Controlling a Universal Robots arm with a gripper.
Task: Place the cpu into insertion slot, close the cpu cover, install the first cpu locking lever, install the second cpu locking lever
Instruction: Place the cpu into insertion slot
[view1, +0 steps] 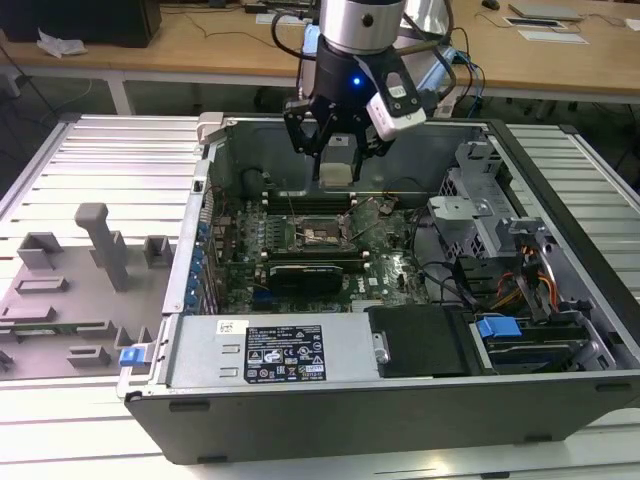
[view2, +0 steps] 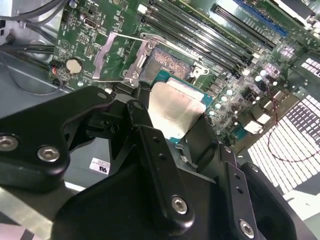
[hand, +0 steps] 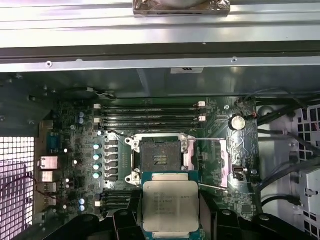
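The hand (view1: 338, 162) is clenched on the cpu (hand: 170, 206), gripping the chip by its edges. In the exterior view the cpu hangs at about 12 o'clock from the insertion slot (view1: 322, 235), seemingly clear of the green board (view1: 392, 268). The cpu cover (hand: 227, 162) lies flipped open beside the slot.

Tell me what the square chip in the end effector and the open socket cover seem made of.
The pale silvery-beige square chip: top looks like matte metal with soft sheen; teal rim suggests circuit-board laminate. The square silvery cover frame, flipped open: probably bare steel, as it glints brightly.
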